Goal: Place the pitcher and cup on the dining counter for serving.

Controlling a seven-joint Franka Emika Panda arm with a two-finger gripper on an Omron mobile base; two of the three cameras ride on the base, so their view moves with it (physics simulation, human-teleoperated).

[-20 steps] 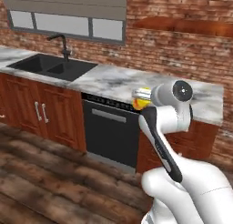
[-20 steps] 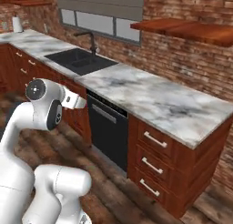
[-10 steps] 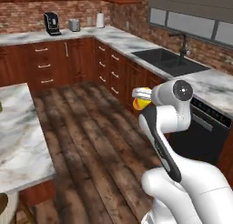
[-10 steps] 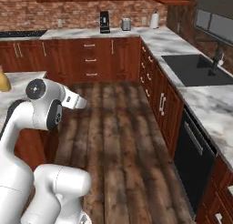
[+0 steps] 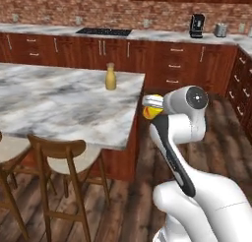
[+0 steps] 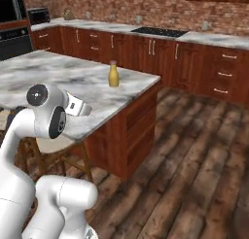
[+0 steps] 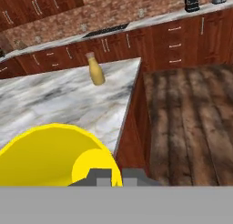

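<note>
Left base view takes in the dining counter, a marble-topped island on a reddish wood base, with wooden chairs tucked along its near edge. Right base view presents the same counter from the other side and adds the dark wall oven at far left, which the left view lacks. The left view in turn shows the black coffee machine on the rear worktop. The pitcher stands upright on the counter near its far corner, well apart from the arm. The cup, bright yellow with a red band, is held off the counter's corner, beside its edge. Hand view shows the cup's open mouth up close, the gripper clamped narrow on its rim.
</note>
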